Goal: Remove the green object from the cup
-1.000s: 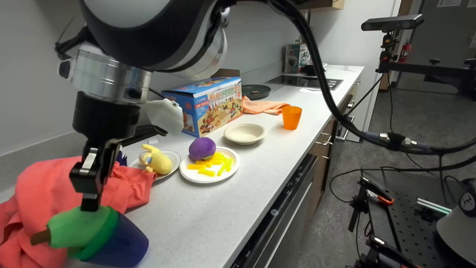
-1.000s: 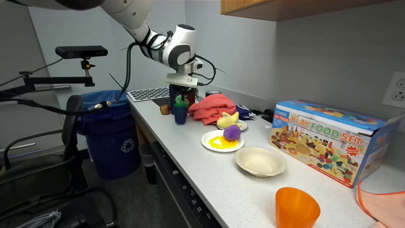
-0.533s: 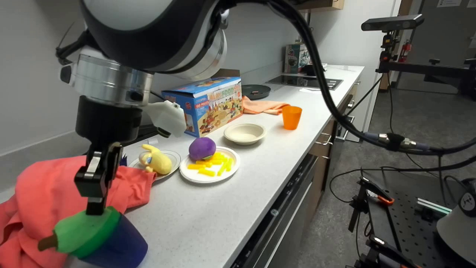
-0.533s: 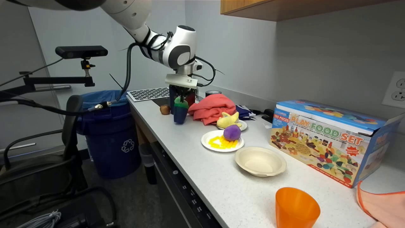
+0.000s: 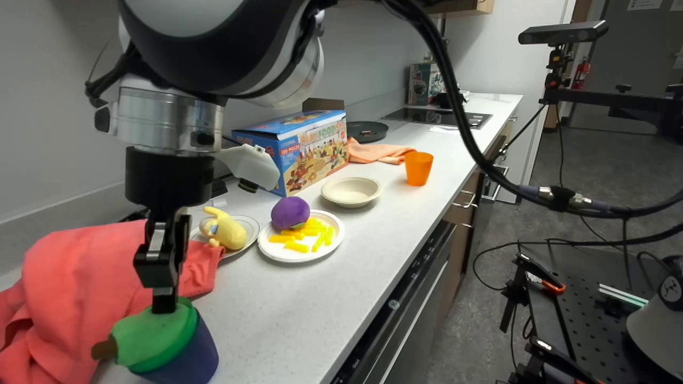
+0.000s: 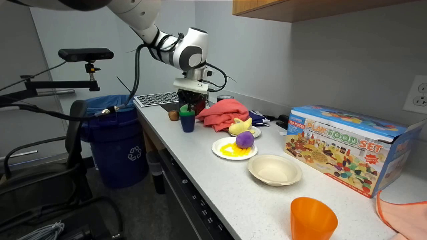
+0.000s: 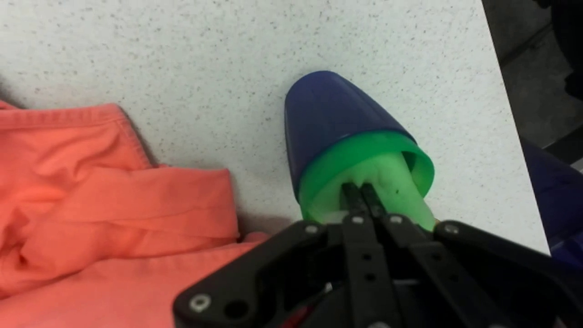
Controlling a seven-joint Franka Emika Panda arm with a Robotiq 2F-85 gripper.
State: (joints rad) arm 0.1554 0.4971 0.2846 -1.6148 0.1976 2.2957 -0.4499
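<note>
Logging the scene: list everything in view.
counter: 1, white, by wall
cloths: 2, coral/peach, counter
cup: 1, blue, green rim, near coral cloth
green object: 1, green, partly in cup
plates: 2, whitish, counter
strips: several, yellow, one plate
ball: 1, purple, same plate
toy: 1, yellow, other plate
bowl: 1, beige, counter
orange cup: 1, orange, counter
box: 1, multicoloured, counter
pan: 1, black, counter
cooktop: 1, black, counter
lump: 1, brown, counter
bin: 1, blue, floor
arm: 1, white/black, above counter
gripper: 1, black, closed on green object

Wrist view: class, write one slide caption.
The gripper pinches a green object in a green-rimmed blue cup beside coral cloth.
</note>
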